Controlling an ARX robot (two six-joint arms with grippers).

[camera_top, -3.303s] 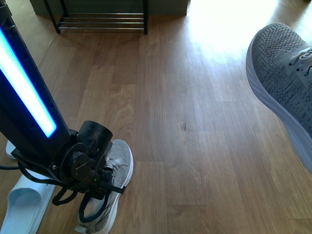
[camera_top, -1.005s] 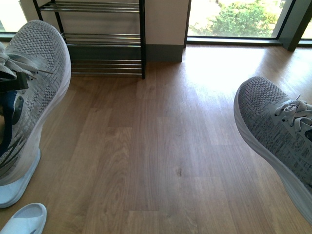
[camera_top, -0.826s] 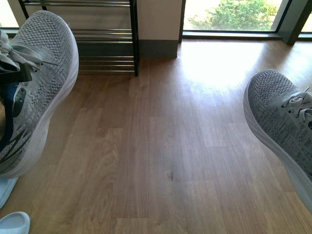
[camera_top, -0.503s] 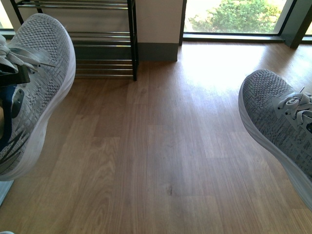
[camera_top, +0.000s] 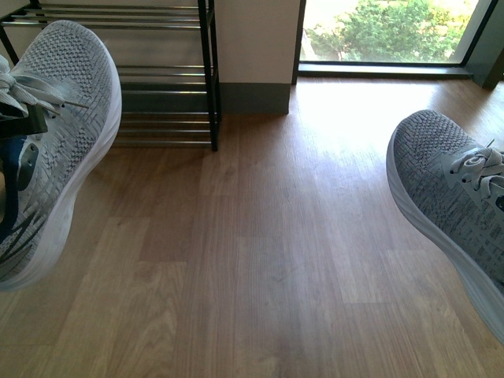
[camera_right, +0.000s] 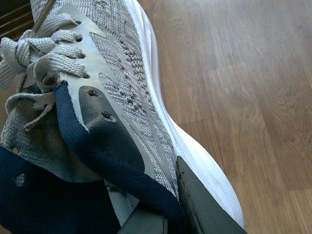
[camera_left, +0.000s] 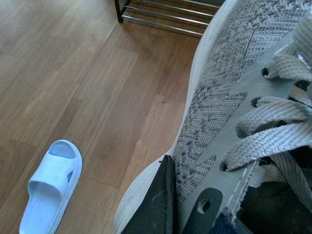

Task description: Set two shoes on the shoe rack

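Although both shoes hung clear of the wooden floor, neither was seen whole. From the front, the left shoe filled the left edge with its toe up and its heel cut off. Its toe overlapped the shoe rack behind it, but whether they touched could not be told. Several tiers of the rack's silver bars, its right black post and part of its left one showed, but the frame cut away its top and part of its left end. The right shoe sat at the far right, well apart from the rack, with its heel and part of its laces out of frame.

On the left wrist camera, the left claw showed just 1 dark finger, pressed against the outer side of the left shoe. Its partner was hidden by laces and shadow, so the claw seemed to be pinching the shoe's side wall. A pale blue slipper lay on the floor below, and 1 corner of the rack showed at the far edge.

On the right wrist camera, the right claw pinched the right shoe near its navy collar. 1 finger lay along the white sole and the other was mostly cut off.
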